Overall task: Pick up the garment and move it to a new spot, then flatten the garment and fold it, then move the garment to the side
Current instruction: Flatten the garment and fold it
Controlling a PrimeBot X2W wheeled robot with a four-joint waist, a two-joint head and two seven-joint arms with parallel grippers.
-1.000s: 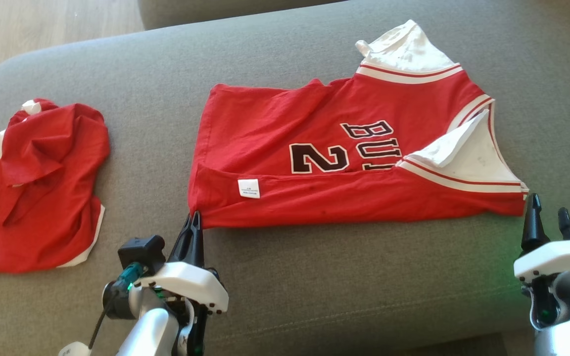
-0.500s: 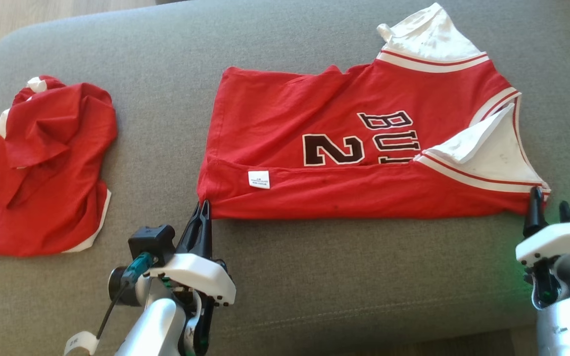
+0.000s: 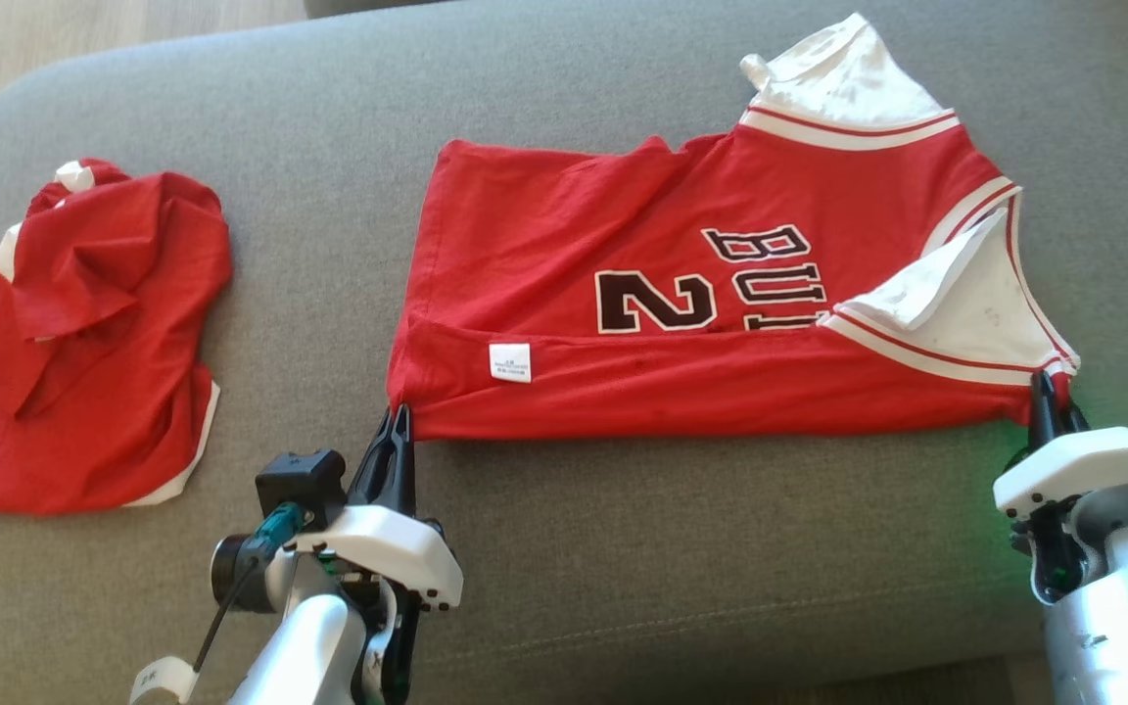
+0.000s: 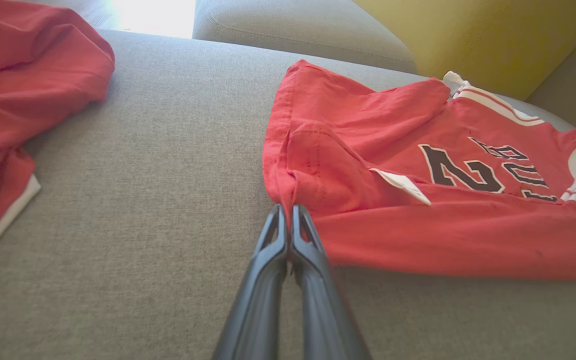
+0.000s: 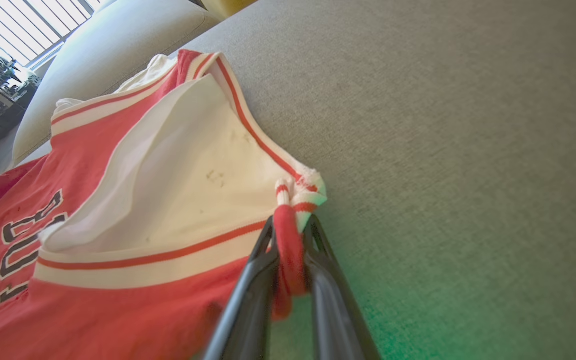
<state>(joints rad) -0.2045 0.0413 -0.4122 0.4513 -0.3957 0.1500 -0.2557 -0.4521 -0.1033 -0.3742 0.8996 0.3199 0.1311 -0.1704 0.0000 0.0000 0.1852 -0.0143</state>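
Observation:
The garment [image 3: 564, 245], a red sleeveless jersey with white trim and dark lettering, lies spread sideways on the grey sofa seat [image 3: 672, 548], its near edge folded over. My left gripper [image 3: 396, 416] is shut on the hem corner at the garment's near left; in the left wrist view the gripper [image 4: 288, 212] pinches that red corner of the garment [image 4: 418, 225]. My right gripper [image 3: 1049, 397] is at the near right shoulder corner. In the right wrist view a bunch of the garment's [image 5: 118, 200] red and white strap sits clamped in the right gripper [image 5: 290, 225].
A second red garment [image 3: 94, 333] lies crumpled on the seat's left end. Wooden floor [image 3: 35, 29] shows beyond the sofa at the top left. A yellow cushion [image 4: 468, 35] stands behind the jersey. The seat's front edge shows at the bottom of the head view.
My right gripper has moved down to the jersey's near right shoulder corner and shut on it. The left gripper has kept its hold. The head view has shifted slightly.

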